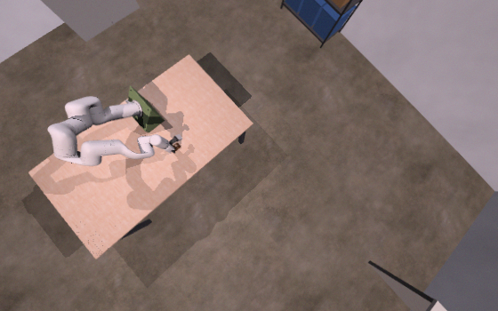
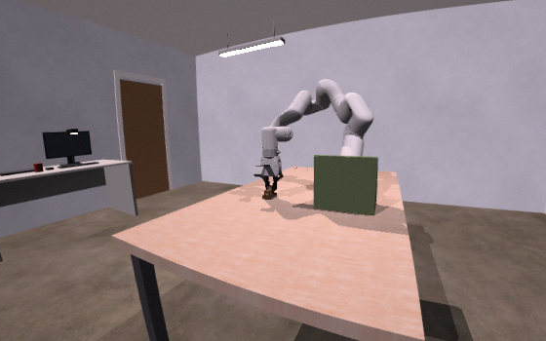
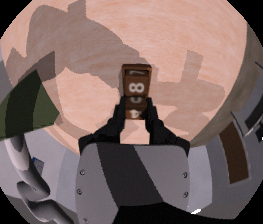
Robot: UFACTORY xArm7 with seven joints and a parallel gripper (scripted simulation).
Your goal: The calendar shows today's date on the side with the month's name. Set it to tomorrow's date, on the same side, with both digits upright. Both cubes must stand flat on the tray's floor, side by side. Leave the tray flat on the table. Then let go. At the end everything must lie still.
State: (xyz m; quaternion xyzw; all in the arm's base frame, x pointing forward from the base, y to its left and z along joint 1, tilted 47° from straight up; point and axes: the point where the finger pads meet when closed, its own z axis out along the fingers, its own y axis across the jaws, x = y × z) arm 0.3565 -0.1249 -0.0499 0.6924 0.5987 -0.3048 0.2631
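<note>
The brown calendar tray (image 3: 137,65) stands on the table under my gripper, small in the top and exterior views. A brown cube (image 3: 136,87) at the tray's far end in the wrist view shows a white 8, turned sideways. The nearer cube (image 3: 136,101) lies between my fingertips, its upper face in shadow with a partly hidden curved mark. My gripper (image 3: 135,103) (image 2: 270,186) (image 1: 175,146) points down and looks shut on this nearer cube, a finger against each side. The month side and the cubes' outer digits cannot be read.
A large green panel (image 1: 147,112) (image 2: 345,185) (image 3: 19,110) stands on the table (image 1: 208,102) (image 2: 262,253) beside the arm, some way from the tray. A desk (image 2: 108,168) with a monitor stands farther off by the wall.
</note>
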